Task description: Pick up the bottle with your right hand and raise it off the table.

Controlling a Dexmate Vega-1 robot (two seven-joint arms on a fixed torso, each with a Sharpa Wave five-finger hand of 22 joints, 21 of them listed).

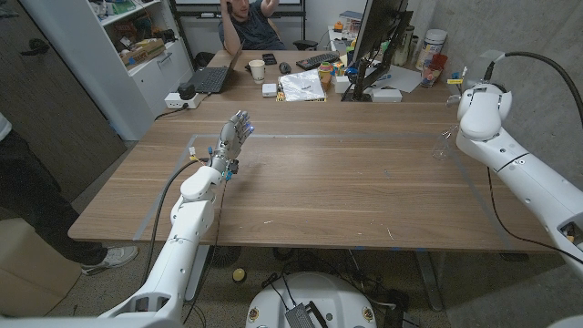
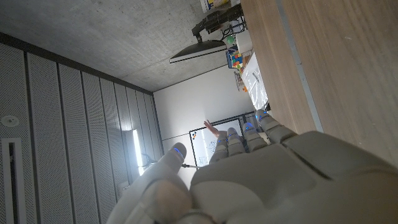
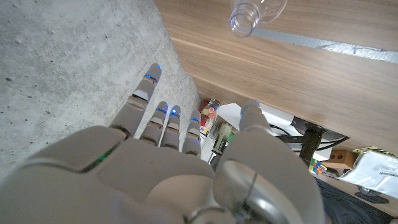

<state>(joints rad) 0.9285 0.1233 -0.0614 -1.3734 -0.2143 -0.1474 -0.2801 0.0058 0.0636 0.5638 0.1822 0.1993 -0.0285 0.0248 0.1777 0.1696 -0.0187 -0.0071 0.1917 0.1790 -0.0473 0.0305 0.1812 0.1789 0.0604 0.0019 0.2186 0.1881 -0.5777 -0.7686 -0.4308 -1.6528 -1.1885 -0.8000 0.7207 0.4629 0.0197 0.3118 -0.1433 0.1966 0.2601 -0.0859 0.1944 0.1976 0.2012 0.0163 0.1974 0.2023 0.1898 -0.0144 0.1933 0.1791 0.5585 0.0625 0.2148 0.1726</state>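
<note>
Wooden table (image 1: 346, 191) runs wide and bare between both arms. From the right hand (image 3: 186, 168), fingers spread and holding nothing, the clear bottle (image 3: 252, 14) lies below and to the left, near the far right table edge (image 1: 444, 144). Its axis I cannot tell. The left hand (image 1: 235, 137), open too, is well apart.

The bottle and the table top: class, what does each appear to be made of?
The bottle looks like clear plastic, possibly glass: you see the table through it. The table looks like wood or wood veneer with a matte finish, showing brown grain and plank lines.
</note>
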